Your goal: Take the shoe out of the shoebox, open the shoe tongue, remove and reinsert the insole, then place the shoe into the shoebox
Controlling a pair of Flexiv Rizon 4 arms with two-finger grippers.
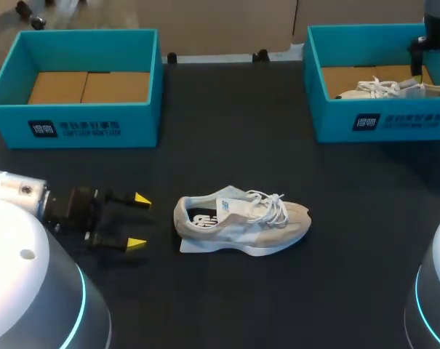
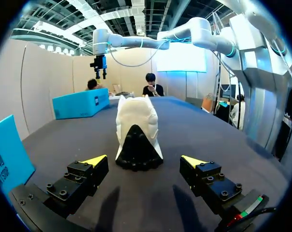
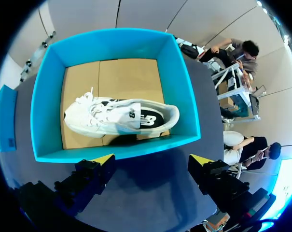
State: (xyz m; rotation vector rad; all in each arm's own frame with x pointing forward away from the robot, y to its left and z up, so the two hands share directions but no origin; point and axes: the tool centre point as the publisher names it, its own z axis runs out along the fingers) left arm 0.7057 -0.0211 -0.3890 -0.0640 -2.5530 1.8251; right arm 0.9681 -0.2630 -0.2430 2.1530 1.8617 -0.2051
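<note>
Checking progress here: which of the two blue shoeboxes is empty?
The left shoebox: only its bare cardboard floor shows inside. The right shoebox holds a white shoe.

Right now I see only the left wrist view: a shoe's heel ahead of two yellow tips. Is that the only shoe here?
Observer: No. A second shoe lies inside the right shoebox.
Operator: Is anything gripping it?
Observer: No. The right gripper hangs above that box, open, touching nothing.
Operator: And the other box?
Observer: The left shoebox shows only its bare cardboard floor.
</note>
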